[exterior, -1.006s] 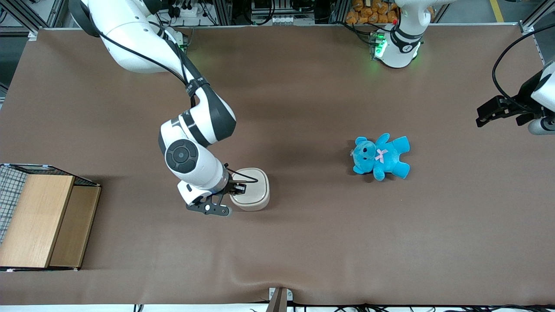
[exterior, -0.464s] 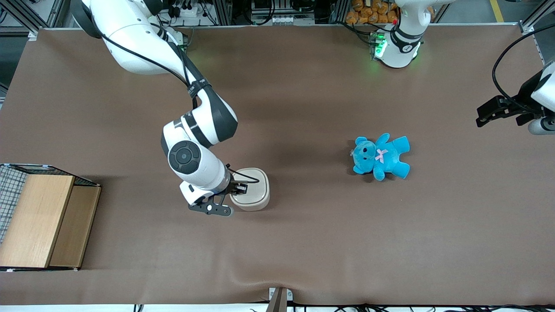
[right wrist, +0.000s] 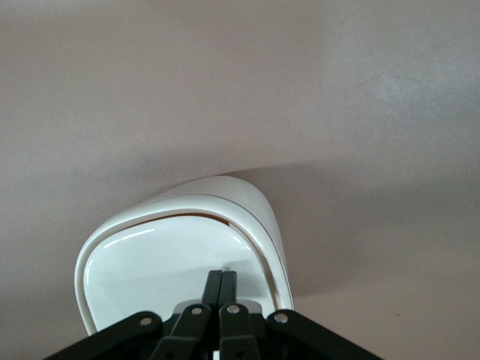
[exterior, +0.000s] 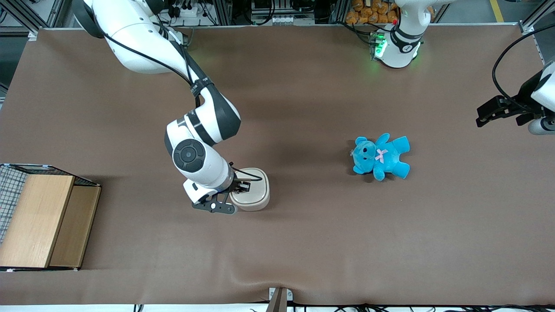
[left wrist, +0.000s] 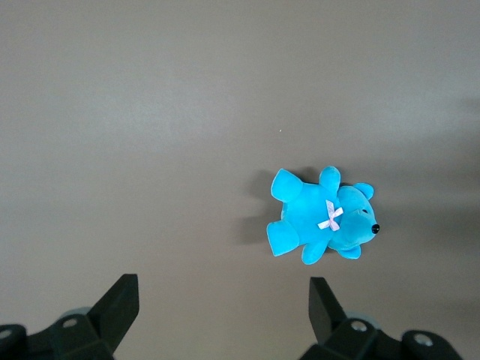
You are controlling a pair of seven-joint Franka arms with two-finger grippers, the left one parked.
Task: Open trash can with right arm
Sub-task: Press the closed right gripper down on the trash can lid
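Observation:
The cream-white trash can [exterior: 257, 193] stands on the brown table, nearer the front camera than the right arm's elbow [exterior: 204, 123]. My gripper [exterior: 243, 187] hangs over the can's edge at the working arm's end. In the right wrist view the gripper [right wrist: 221, 276] is shut, its two black fingertips pressed together and resting on the smooth lid of the trash can [right wrist: 157, 259]. Nothing is held between them. A thin dark slit shows along the lid's rim farthest from the fingers.
A blue teddy [exterior: 381, 157] [left wrist: 322, 217] lies on the table toward the parked arm's end. A wooden shelf with wire mesh sides sits at the working arm's end of the table.
The right arm's wrist has shifted a little toward the parked arm's end, carrying the gripper farther over the lid. The trash can and teddy have not moved.

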